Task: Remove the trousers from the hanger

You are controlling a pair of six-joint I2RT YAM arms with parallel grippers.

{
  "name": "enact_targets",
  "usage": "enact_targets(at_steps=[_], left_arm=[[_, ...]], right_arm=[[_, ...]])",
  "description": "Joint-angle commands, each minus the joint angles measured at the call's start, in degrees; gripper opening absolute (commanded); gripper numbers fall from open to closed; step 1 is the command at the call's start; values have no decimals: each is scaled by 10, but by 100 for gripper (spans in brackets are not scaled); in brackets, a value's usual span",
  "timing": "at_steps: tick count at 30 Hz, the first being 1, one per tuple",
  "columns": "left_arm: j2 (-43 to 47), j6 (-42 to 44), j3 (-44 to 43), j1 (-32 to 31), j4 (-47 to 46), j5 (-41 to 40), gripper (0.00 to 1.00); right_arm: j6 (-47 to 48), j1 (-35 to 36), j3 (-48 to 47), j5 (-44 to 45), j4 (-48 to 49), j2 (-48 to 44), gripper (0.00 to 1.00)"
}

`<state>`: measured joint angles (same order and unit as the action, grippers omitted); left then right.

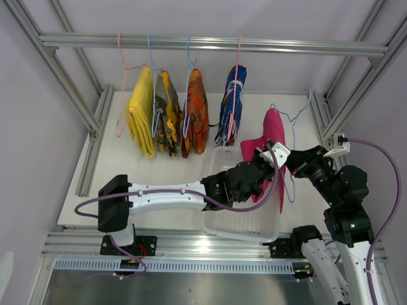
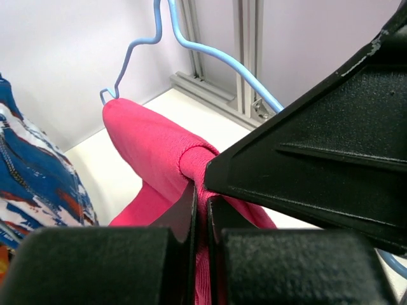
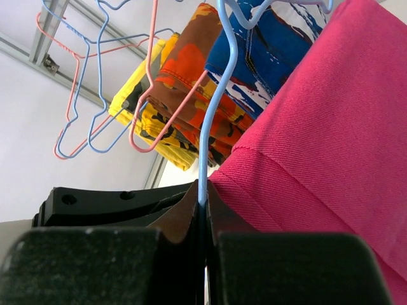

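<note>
The magenta-pink trousers point(image 1: 273, 136) hang on a light blue wire hanger point(image 1: 297, 121) held off the rail at the right. My left gripper point(image 1: 264, 166) is shut on a fold of the pink trousers point(image 2: 159, 159). My right gripper point(image 1: 291, 159) is shut on the blue hanger's wire point(image 3: 210, 127), with the pink cloth point(image 3: 331, 127) just to its right. The yellow point(image 1: 141, 111), olive camouflage point(image 1: 166, 114), orange camouflage point(image 1: 194, 114) and blue patterned point(image 1: 231, 105) trousers hang on hangers from the rail point(image 1: 210, 43).
A clear plastic basket point(image 1: 245, 219) stands on the white table under my left arm. Aluminium frame posts point(image 1: 95, 121) flank the table on both sides. The other hangers are pink and blue wire point(image 3: 76, 95).
</note>
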<state>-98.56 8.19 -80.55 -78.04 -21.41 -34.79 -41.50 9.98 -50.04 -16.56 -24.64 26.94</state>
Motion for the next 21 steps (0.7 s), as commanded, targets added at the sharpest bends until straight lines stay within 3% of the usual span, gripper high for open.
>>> enact_targets(at_steps=[1,12,21], left_arm=[[76,21,-32,-13,-108,2,0],[143,77,-34,-40,-115,-2,0],[178,98,0,-49,-128,-15,1]], right_arm=[[8,2,29,6,4,3,0],[7,3,80,50,41,8,0],[-53,2,113,34,96,-3,0]])
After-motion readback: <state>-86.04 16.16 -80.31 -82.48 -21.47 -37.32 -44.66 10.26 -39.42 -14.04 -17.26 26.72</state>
